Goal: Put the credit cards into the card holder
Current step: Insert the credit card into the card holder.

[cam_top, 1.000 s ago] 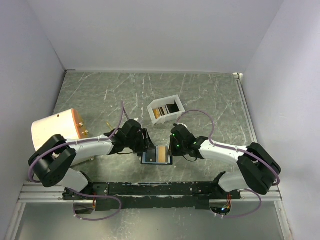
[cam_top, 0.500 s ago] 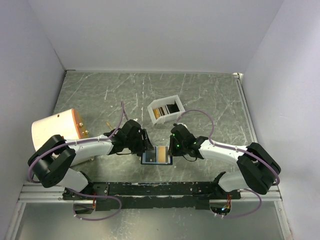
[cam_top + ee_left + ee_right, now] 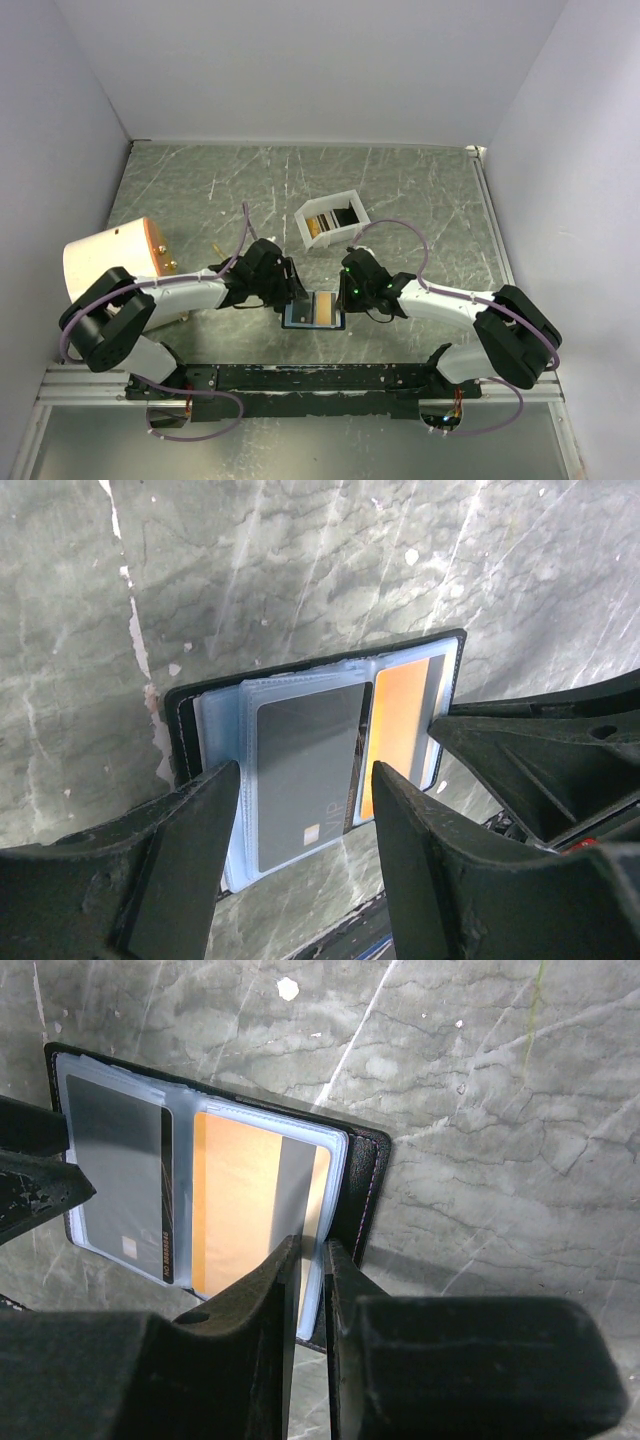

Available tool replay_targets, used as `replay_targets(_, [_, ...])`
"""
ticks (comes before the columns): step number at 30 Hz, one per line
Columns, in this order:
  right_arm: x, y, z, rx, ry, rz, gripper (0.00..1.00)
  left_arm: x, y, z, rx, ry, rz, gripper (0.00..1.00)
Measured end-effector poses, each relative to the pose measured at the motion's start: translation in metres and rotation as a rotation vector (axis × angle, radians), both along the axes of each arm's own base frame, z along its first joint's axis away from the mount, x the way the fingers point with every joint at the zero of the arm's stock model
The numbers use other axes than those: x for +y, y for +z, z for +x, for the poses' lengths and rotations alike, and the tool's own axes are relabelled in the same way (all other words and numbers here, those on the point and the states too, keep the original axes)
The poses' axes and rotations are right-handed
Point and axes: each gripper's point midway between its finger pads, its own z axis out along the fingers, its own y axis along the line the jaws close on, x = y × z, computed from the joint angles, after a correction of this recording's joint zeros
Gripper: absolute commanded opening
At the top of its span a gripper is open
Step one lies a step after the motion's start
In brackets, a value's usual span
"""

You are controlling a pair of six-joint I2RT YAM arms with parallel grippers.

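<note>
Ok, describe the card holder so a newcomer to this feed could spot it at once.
Start at the middle of the near edge of the table. The card holder lies open there, between the left gripper and the right gripper. Unlike the white box behind it, it is black-edged with pale blue sleeves showing a grey card and a gold card.

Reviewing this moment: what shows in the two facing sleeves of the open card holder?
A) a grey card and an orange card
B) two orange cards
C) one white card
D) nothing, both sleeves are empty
A: both wrist views show the card holder lying open on the table, with a grey card in one clear sleeve and an orange card in the sleeve beside it.
</note>
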Motion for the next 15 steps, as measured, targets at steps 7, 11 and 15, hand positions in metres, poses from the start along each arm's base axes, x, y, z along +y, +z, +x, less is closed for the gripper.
replay_targets(7, [0.0, 0.0, 0.0, -0.001, 0.0, 0.001, 0.14, -0.008, 0.004, -0.003, 0.006, -0.026, -0.047, 0.67])
replay_targets(11, [0.001, 0.0, 0.001, -0.003, 0.0, 0.004, 0.15, -0.014, 0.008, -0.009, 0.024, -0.048, -0.096, 0.66])
replay_targets(15, [0.001, 0.0, 0.001, -0.003, 0.0, 0.004, 0.15, -0.024, 0.022, -0.012, 0.024, -0.072, -0.167, 0.66])
